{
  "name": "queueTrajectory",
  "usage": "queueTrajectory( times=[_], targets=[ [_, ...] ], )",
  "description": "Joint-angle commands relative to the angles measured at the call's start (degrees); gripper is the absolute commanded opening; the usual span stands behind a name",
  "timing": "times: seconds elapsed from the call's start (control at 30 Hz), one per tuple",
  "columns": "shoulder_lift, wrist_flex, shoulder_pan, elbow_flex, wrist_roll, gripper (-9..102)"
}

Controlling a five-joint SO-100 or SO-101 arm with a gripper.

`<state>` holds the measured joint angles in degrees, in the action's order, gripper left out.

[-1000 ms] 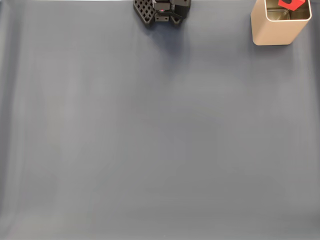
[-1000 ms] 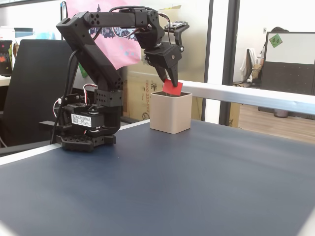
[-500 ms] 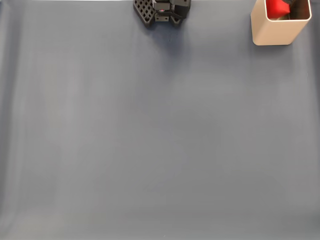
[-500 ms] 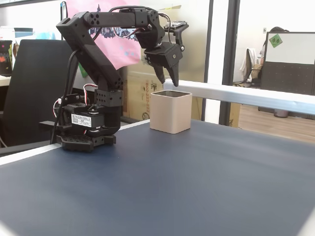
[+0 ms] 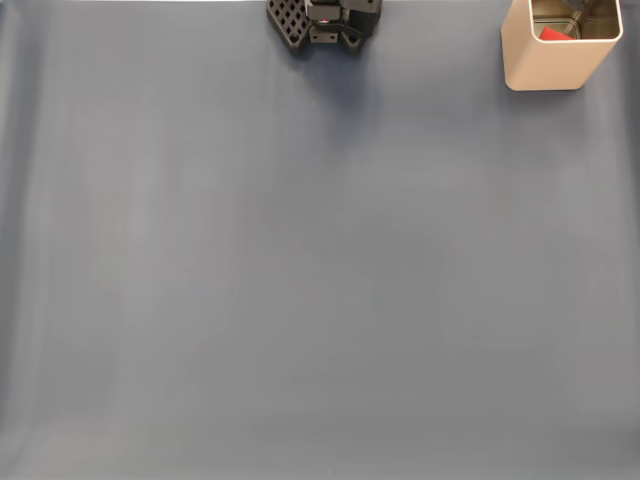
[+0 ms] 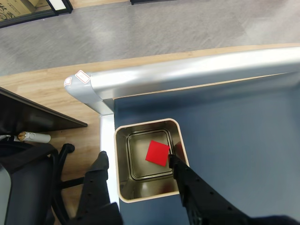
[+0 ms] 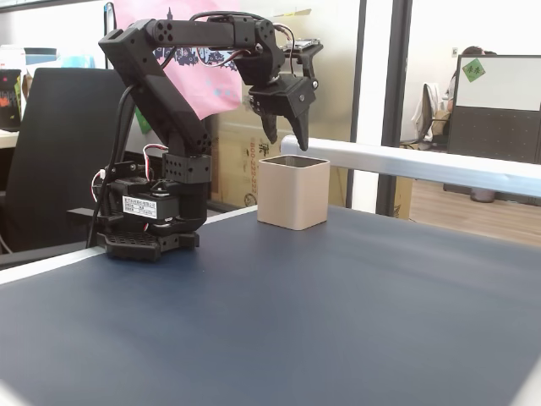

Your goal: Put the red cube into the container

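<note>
The small red cube [image 6: 157,153] is seen lying inside the tall beige square tin [image 6: 123,187], the black two-finger gripper [image 6: 138,161] spread empty above.

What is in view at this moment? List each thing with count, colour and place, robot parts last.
red cube: one, bright red, lying flat on the shiny floor inside the container.
container: one, beige tin with metallic inside, standing upright at a corner of the table, directly beneath the tool.
table: one, dark blue surface with a silver edge rail.
office chair: one, black, behind the arm's base in a fixed view.
arm base: one, black, at the table's far edge.
tool: one, black, open above the container, holding nothing.
</note>
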<state>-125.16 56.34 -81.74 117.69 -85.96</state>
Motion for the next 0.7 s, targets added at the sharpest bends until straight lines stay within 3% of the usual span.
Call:
queueTrajectory(
  times=[0.0, 0.43, 0.67],
  targets=[
    [-0.1, -1.4, 0.7, -5.4, -0.4, 29],
    [-0.7, -1.8, 1.1, -4.4, -0.4, 27],
    [-1.5, -2.5, 4.7, -4.3, -1.1, 6]
  ],
)
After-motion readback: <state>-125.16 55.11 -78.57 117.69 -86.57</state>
